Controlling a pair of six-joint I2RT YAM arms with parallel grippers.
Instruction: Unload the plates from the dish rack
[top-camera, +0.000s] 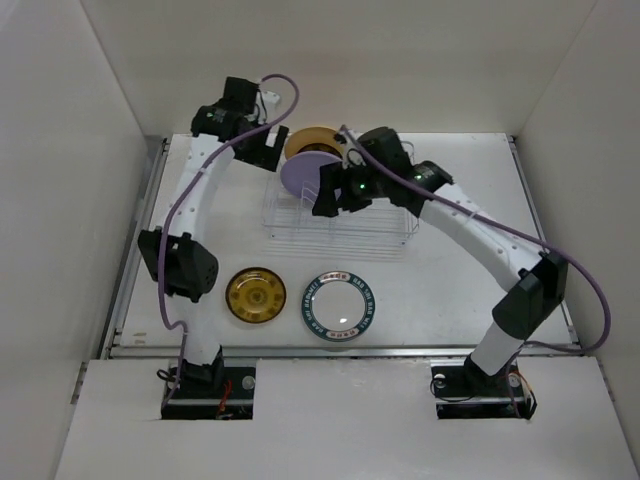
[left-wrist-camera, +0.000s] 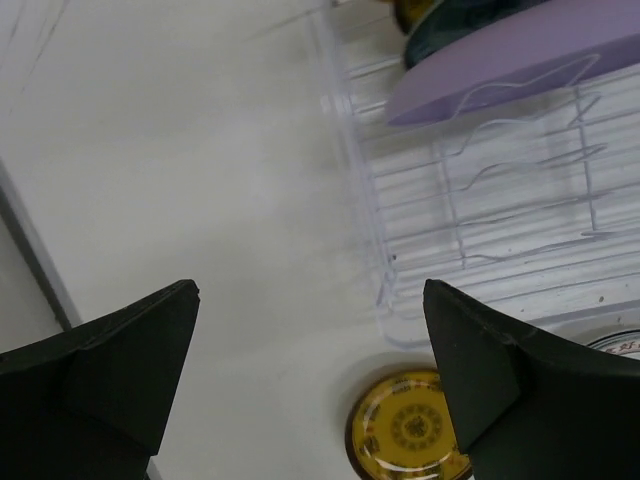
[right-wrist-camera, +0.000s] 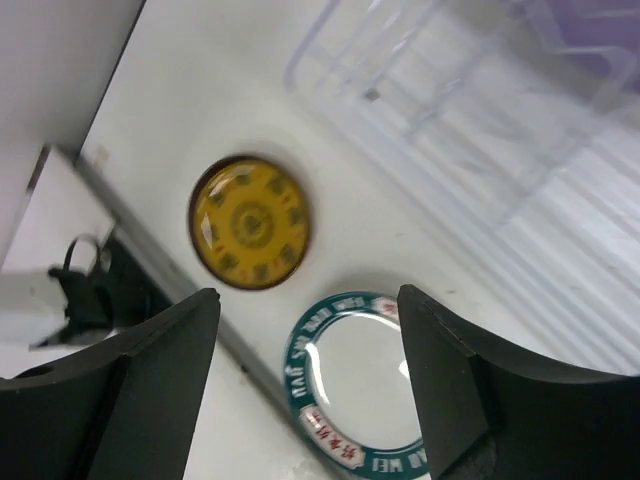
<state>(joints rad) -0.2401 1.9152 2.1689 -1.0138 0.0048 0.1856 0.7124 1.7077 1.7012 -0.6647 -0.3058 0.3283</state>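
Silver wire dish rack: lilac plate, tan-yellow plate inside — orange-centred plate, teal-rimmed white plate unloaded in front. Left gripper, right gripper — wide, empty.

Lilac plate; yellow-centred dark-rimmed plate; white plate, teal patterned rim.

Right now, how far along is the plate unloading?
Done: a yellow-centred plate and a teal-rimmed white plate lie flat on the table in front of the dish rack. In hand: nothing; the left hand and right hand are both open and empty. Remaining: a lilac plate and a tan-yellow plate behind it stand in the rack.
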